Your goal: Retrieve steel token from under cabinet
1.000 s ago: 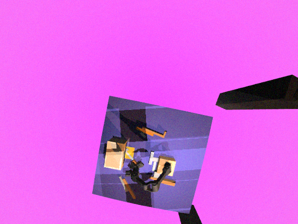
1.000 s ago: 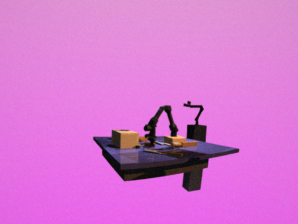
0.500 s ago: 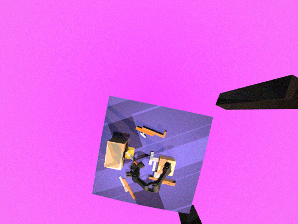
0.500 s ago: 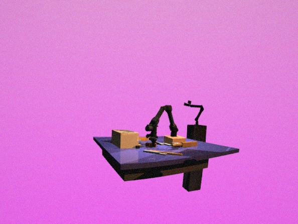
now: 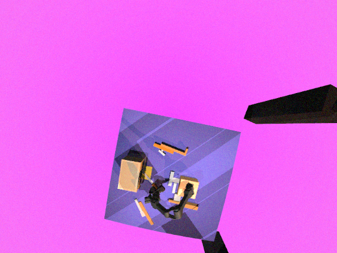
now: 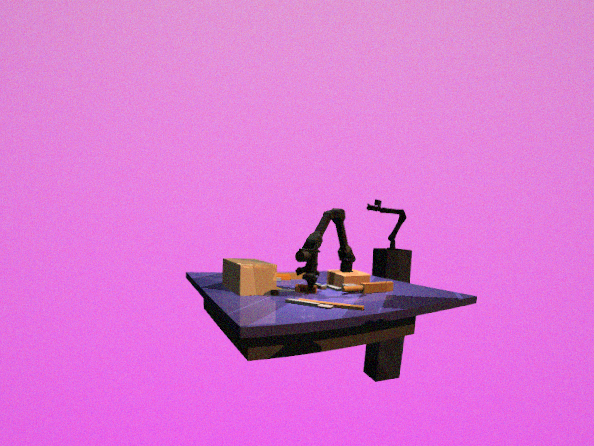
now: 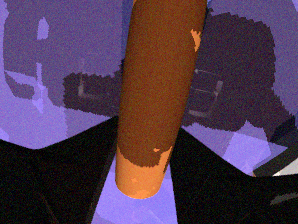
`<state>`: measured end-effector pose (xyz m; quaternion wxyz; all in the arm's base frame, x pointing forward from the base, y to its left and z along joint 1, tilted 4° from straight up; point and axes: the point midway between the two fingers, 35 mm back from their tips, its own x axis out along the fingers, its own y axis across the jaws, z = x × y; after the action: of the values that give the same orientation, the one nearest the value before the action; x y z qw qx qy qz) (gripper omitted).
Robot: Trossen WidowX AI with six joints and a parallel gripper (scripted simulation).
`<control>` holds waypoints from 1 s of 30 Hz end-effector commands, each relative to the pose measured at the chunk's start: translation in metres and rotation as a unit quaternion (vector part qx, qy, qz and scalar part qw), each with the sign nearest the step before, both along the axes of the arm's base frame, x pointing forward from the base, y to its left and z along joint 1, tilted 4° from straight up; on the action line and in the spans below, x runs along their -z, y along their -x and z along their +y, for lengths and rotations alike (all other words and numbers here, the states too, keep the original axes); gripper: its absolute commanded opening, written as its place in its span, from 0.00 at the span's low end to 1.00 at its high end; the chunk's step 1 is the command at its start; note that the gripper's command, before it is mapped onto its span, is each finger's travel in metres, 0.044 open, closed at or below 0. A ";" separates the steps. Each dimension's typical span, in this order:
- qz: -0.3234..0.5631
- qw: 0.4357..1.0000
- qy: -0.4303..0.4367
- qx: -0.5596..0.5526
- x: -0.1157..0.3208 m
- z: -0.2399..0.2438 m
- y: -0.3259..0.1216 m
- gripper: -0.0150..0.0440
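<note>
The tan cabinet [image 5: 129,175] [image 6: 257,280] stands at the left of the table. The yellow marked area [image 5: 148,171] lies against its front side. My gripper [image 5: 154,186] [image 6: 310,287] [image 7: 145,127] is low over the table in front of the cabinet, shut on the orange handle [image 6: 301,288] [image 7: 157,75] of a tool. The tool's thin pale shaft [image 5: 149,179] runs from the fingers over the marked area's edge towards the cabinet front; its far end is too small to make out. The steel token is not visible in any view.
An orange angled piece [image 5: 171,148] and a small white piece [image 5: 161,150] lie at the back. Pale pieces [image 5: 171,178] lie beside the arm's tan base block [image 5: 184,191] [image 6: 350,278]. Orange bars [image 5: 192,206] [image 5: 146,214] lie near the base and the front.
</note>
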<state>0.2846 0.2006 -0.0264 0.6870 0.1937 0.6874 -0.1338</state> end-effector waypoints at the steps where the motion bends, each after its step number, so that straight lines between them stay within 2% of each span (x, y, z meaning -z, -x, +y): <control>1: 0.001 1.000 0.003 -0.001 0.001 0.003 0.008 0.25; 30: 0.002 1.000 0.001 -0.001 -0.001 0.027 0.043 0.25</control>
<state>0.2432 0.2276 -0.0251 0.6864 0.1928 0.6884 -0.1331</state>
